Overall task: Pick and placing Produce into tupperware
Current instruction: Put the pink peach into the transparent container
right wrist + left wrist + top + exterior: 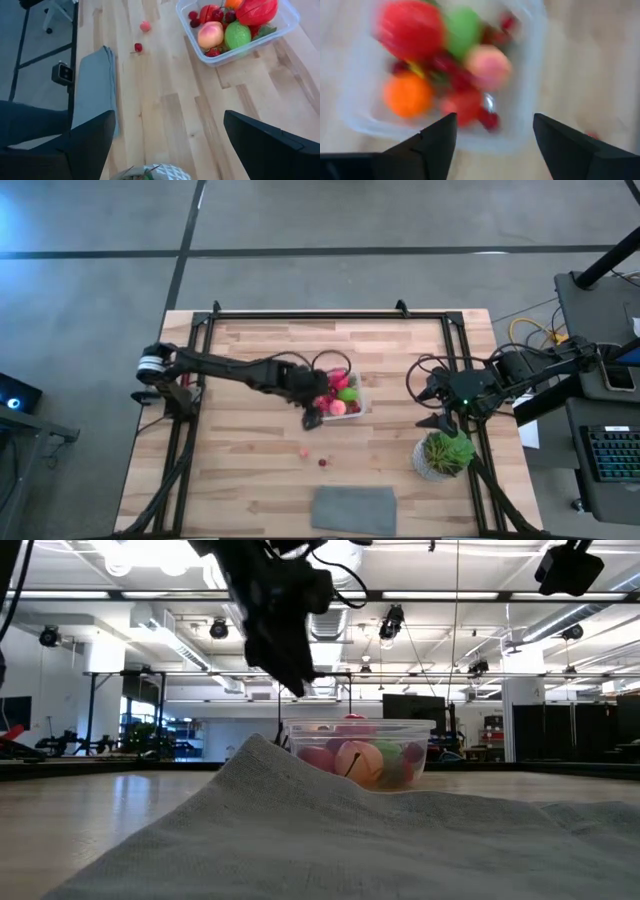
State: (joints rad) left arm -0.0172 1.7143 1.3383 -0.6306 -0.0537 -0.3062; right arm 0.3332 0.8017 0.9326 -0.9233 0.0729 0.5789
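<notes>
Table [250, 480]: light wood, black-framed. We list, by size:

Grey cloth [354, 510], flat at the near edge.

Potted plant [444, 454], by the right edge.

Tupperware [356, 406], clear, near the table's middle (the produce [237, 34] inside: red, green, pink and orange pieces, dark berries).

Left gripper [492, 137], above the tub's near-left corner, fingers parted, holding nothing we can see.

Right gripper [167, 145], near the right edge, jaws wide, empty.

Pink piece [304, 451] and dark berry [322, 462], loose between tub and cloth.
</notes>
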